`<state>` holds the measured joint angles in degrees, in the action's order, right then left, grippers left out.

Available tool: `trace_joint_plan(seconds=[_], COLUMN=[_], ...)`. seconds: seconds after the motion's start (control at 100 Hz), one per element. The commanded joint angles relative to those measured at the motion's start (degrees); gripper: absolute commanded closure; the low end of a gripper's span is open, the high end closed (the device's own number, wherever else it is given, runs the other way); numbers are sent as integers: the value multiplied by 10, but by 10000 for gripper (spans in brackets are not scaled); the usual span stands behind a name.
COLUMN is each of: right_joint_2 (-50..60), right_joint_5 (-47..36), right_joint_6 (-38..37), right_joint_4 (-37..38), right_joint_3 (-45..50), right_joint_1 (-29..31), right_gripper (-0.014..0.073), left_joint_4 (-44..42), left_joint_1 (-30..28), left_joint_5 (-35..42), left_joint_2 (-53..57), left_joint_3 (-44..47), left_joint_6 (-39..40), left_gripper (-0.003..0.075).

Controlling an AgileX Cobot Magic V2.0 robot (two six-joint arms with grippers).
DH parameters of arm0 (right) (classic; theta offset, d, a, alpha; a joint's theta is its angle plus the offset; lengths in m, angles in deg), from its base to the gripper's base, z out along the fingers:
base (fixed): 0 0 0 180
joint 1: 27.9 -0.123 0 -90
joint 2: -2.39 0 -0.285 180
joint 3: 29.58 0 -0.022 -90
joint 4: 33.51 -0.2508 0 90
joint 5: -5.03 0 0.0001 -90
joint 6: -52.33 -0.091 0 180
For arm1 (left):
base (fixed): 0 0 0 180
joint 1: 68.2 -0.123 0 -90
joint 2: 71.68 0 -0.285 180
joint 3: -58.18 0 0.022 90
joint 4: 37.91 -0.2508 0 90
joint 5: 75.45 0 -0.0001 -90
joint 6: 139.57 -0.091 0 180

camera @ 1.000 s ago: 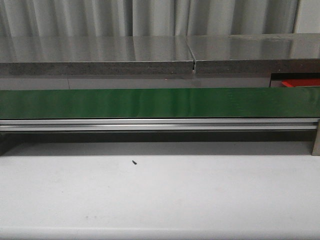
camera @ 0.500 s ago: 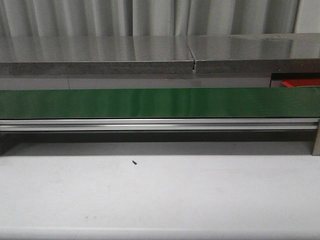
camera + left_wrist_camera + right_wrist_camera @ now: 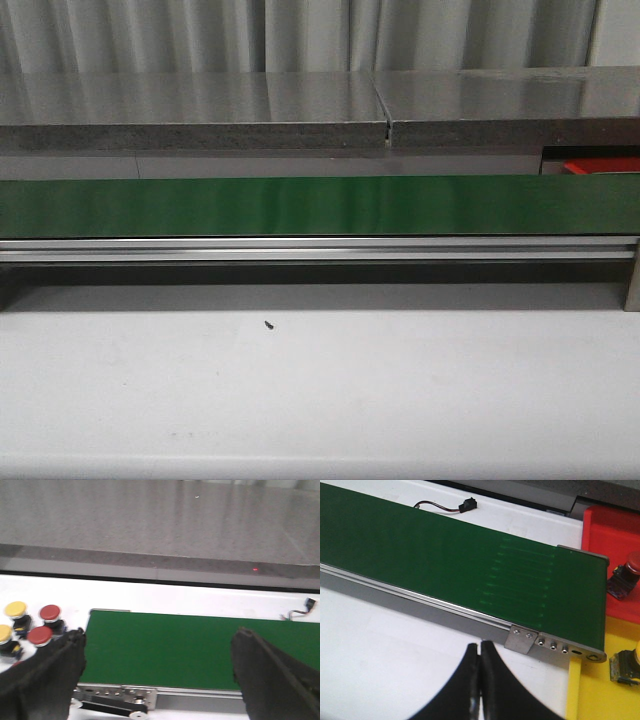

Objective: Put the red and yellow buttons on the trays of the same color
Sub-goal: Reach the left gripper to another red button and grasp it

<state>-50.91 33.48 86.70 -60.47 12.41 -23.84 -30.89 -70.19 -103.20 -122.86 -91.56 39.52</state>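
Staying unchanged (belt [image 3: 320, 205] bare), left gripper [image 3: 157, 675] gapes while right gripper [image 3: 480, 680] is pinched together.

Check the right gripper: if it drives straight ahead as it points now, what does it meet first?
Probably the belt's metal side rail, then the green belt. The right gripper is shut and empty, with only bare white table before the rail. Height is unclear, so it may pass over.

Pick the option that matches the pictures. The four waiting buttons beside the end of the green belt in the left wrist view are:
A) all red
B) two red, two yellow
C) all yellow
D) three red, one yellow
B: beside the green belt stand two red buttons and two yellow buttons.
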Motion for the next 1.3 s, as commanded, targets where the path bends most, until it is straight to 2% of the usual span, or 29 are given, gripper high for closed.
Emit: trace_joint_plan(seconds=[0.0,0.23,0.4,0.75,1.29], right_joint_2=[3,3,3,3,3], right_joint_5=[-32,-32,-32,-32,-32], right_joint_6=[7,7,7,7,7], right_joint_4=[-11,-11,-11,-11,-11], right_joint_3=[-16,-16,-16,-16,-16], right_joint_1=[0,0,0,0,0], right_gripper=[692,692,692,692,692], left_joint_4=[-6,16,32,51,76], left_joint_1=[-43,-175,-217,-230,-230], left_joint_5=[20,-8,-18,-52,-64], left_joint_2=[-46,-184,-292,-476,-590], left_joint_3=[-52,-121,-148,-211,-282], left_joint_6=[14,14,14,14,15], left_gripper=[141,141,141,141,141])
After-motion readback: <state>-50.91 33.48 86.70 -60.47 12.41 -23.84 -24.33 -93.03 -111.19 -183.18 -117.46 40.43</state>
